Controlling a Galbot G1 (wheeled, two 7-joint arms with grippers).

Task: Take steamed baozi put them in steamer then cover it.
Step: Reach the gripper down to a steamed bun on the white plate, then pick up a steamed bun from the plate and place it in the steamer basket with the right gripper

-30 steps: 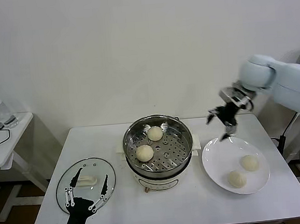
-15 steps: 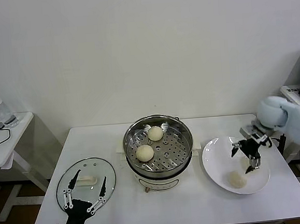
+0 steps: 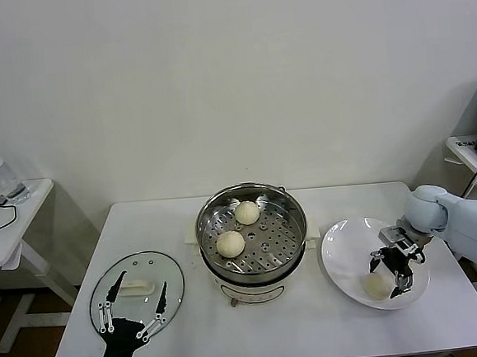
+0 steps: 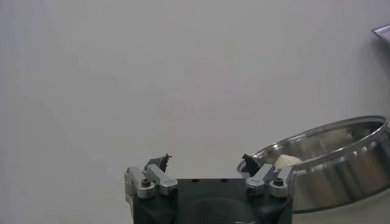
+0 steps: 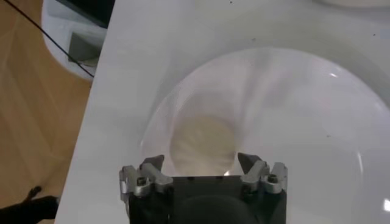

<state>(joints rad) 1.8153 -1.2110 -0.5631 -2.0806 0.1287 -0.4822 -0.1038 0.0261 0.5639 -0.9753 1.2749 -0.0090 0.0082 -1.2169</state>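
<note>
Right gripper [image 3: 392, 270] sits low over the white plate [image 3: 340, 253] right of the steamer [image 3: 251, 227], jaws apart astride a baozi [image 5: 203, 143], grip unclear. Two baozi [image 3: 230, 244] lie in the steamer. Left gripper [image 3: 133, 314] hangs wide open, empty, over the glass lid [image 3: 136, 279] left of it.

My right arm's smooth pale-blue rounded shell [image 3: 465, 220] ends in a black gripper [image 3: 391, 272] with silver, screw-studded finger mounts.

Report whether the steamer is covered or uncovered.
Uncovered. The steamer stands open-topped with two baozi on its perforated tray; the glass lid lies flat on the table to its left.
</note>
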